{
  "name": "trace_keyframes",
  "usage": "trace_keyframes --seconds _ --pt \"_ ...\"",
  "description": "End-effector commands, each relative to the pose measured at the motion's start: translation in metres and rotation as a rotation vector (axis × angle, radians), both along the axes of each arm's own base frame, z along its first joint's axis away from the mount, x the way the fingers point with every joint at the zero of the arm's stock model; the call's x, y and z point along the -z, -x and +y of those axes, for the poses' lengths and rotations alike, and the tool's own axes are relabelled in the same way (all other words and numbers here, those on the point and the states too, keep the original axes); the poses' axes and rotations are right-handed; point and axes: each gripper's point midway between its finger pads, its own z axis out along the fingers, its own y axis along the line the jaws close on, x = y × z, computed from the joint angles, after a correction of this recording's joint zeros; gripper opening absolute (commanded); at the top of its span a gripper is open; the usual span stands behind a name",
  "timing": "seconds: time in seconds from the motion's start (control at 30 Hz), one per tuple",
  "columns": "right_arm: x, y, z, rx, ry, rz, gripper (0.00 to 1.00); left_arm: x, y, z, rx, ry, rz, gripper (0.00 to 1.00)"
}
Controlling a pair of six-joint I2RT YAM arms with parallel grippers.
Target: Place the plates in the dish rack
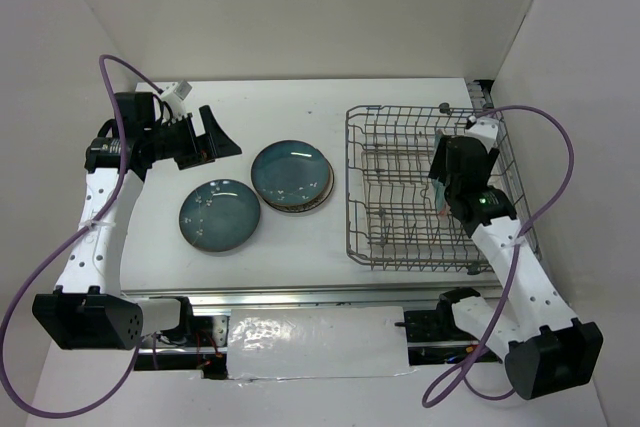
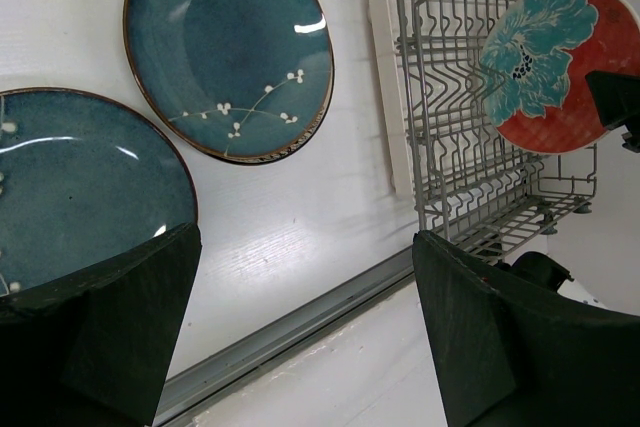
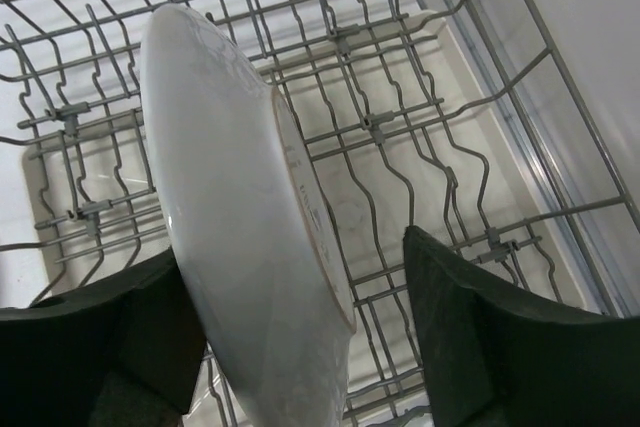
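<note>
A dark teal plate (image 1: 220, 214) lies flat on the table. A second teal plate (image 1: 290, 174) lies to its right on a paler plate whose rim (image 1: 303, 209) just shows. Both teal plates also show in the left wrist view (image 2: 235, 47) (image 2: 70, 197). The red plate (image 2: 555, 62) stands on edge in the dish rack (image 1: 352, 187). Its white underside (image 3: 230, 207) shows in the right wrist view. My right gripper (image 1: 447, 197) is open around it, with a gap to the right finger (image 3: 480, 327). My left gripper (image 1: 218, 150) is open and empty above the table's far left.
The rack's wire tines (image 3: 450, 147) and raised sides (image 2: 420, 97) surround the red plate. White walls close the table at the back and sides. A metal rail (image 2: 300, 327) runs along the near edge.
</note>
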Motion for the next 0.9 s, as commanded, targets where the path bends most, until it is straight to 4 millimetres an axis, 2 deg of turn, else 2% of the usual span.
trace_keyframes --seconds 0.0,0.1,0.2,0.23,0.27,0.3,0.57,0.73,0.77,0.87 --pt "0.003 0.002 -0.006 0.044 -0.002 0.005 0.75 -0.012 0.003 -0.002 0.020 -0.008 -0.066 0.99" --pt "0.003 0.002 -0.006 0.040 -0.004 0.000 0.61 -0.012 0.002 -0.001 0.018 -0.010 -0.066 0.99" --pt "-0.003 0.002 -0.005 0.037 -0.002 -0.019 0.35 -0.012 0.002 -0.002 0.020 -0.005 -0.064 0.99" --pt "-0.006 0.003 -0.007 0.040 0.002 -0.025 0.20 -0.012 0.002 -0.002 0.018 -0.006 -0.066 0.99" --pt "-0.010 0.004 -0.009 0.052 0.009 -0.033 0.12 -0.012 0.002 -0.002 0.021 -0.005 -0.067 0.99" --pt "-0.018 0.006 -0.011 0.057 0.020 -0.047 0.00 -0.012 0.003 -0.002 0.022 -0.006 -0.064 0.99" --pt "-0.076 0.013 -0.026 0.118 0.138 -0.153 0.00 -0.010 0.003 -0.005 0.029 0.008 -0.060 0.99" --pt "-0.109 0.013 -0.024 0.114 0.186 -0.206 0.00 -0.009 0.003 -0.004 0.025 0.007 -0.058 0.99" --pt "-0.124 0.014 -0.023 0.108 0.196 -0.233 0.00 -0.009 0.003 -0.005 0.027 0.006 -0.057 0.99" --pt "-0.147 0.013 -0.012 0.059 0.210 -0.260 0.00 -0.009 0.003 -0.004 0.022 0.003 -0.055 0.99"
